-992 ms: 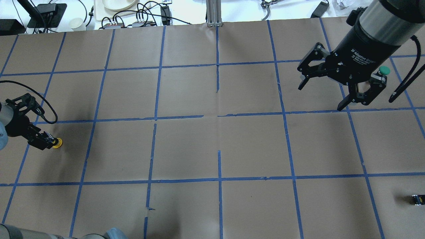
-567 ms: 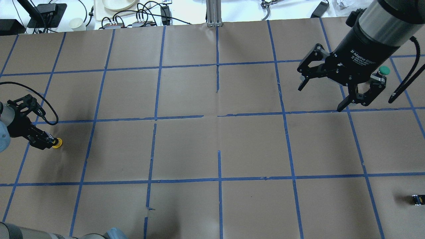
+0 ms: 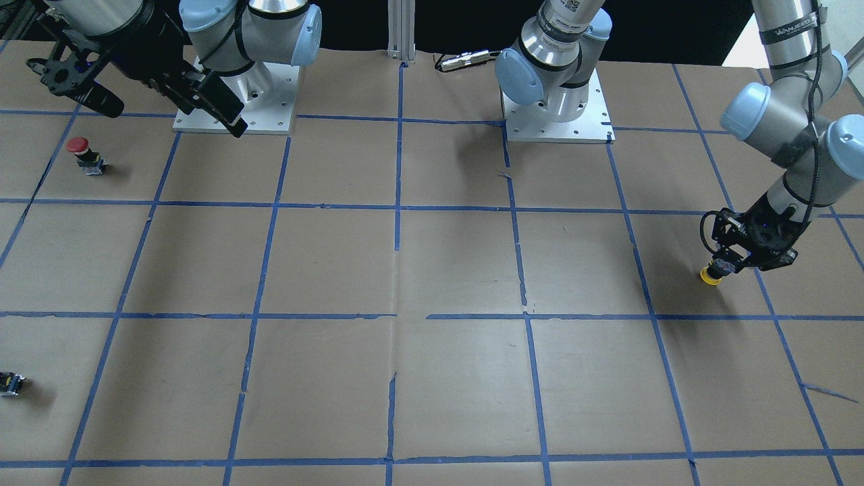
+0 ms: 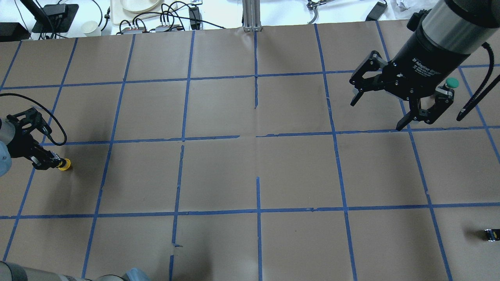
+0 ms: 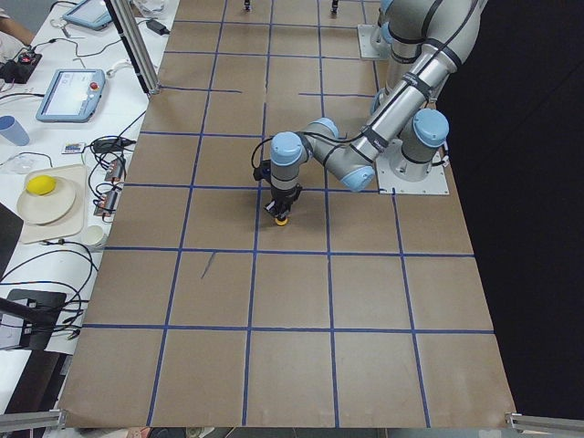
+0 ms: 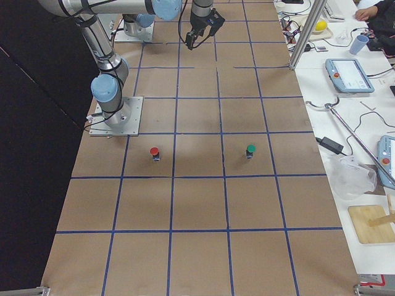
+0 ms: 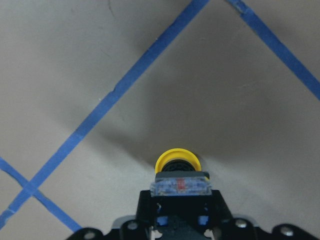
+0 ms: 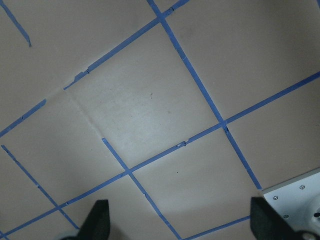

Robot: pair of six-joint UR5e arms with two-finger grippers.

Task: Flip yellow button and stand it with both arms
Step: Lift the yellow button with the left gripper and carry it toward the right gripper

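The yellow button (image 4: 64,165) is at the far left of the table, with its cap pointing down and outward, at or just above the paper. My left gripper (image 4: 54,162) is shut on its grey-black base. The left wrist view shows the yellow cap (image 7: 177,161) just past the fingers that clamp the block. It also shows in the front view (image 3: 709,275) under the left gripper (image 3: 725,264). My right gripper (image 4: 377,116) is open and empty, high over the right side, far from the button. It also shows in the front view (image 3: 172,118).
A green-capped button (image 4: 452,82) stands behind the right gripper. A red-capped button (image 3: 79,147) stands near the right arm's base. A tiny black part with a yellow mark (image 4: 490,234) lies at the right edge. Blue tape lines grid the brown paper.
My left gripper has closed on the yellow button. The right gripper has barely moved and stays open.
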